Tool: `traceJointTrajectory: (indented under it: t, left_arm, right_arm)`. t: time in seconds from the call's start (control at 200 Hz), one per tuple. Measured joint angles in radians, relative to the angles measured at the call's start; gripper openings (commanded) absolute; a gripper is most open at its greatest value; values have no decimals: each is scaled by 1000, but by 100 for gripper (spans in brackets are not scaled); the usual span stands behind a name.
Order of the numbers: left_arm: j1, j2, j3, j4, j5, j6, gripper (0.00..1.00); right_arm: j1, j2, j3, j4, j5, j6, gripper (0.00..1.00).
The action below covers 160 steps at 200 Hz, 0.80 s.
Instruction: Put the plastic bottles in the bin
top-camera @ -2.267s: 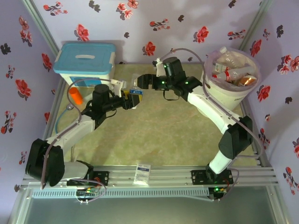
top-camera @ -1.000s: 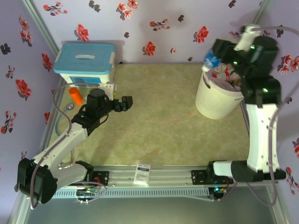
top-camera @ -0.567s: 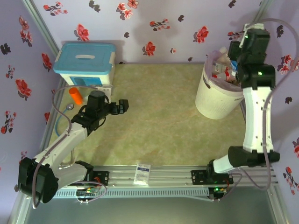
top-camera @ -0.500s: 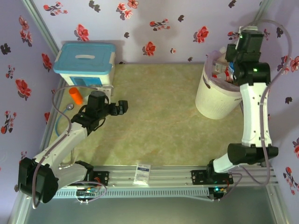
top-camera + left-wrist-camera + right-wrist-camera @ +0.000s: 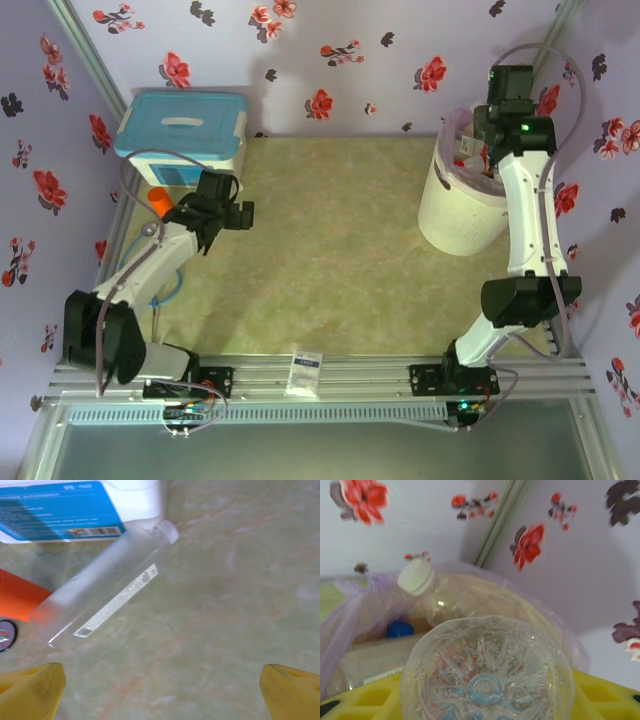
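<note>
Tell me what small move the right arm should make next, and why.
Probably open the right pincer: it grips a clear bottle over the bin, where a white-capped bottle already lies, so letting go should drop it in.

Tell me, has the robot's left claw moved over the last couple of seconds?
Yes. The left gripper has drawn back to the left, ending closer to the box with the blue lid than before.

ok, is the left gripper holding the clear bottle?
No, the clear bottle lies flat on the table, and the left gripper stands open, short of it.
</note>
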Motion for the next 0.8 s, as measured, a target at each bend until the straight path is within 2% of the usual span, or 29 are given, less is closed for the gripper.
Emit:
traceJointTrajectory:
  t: [0.165,0.52,0.8]
  left_arm:
    - [48,111,39,-12,-26,67,100]
    - [128,257,108,-9,-24,154,100]
    - [160,325,151,2,-6,189,100]
  right_arm:
    - [-8,47,19,-87,-9,3,61]
    - [-45,74,46,-157,-116,37,83]
    - [-57,55,93,-164,-174,61,85]
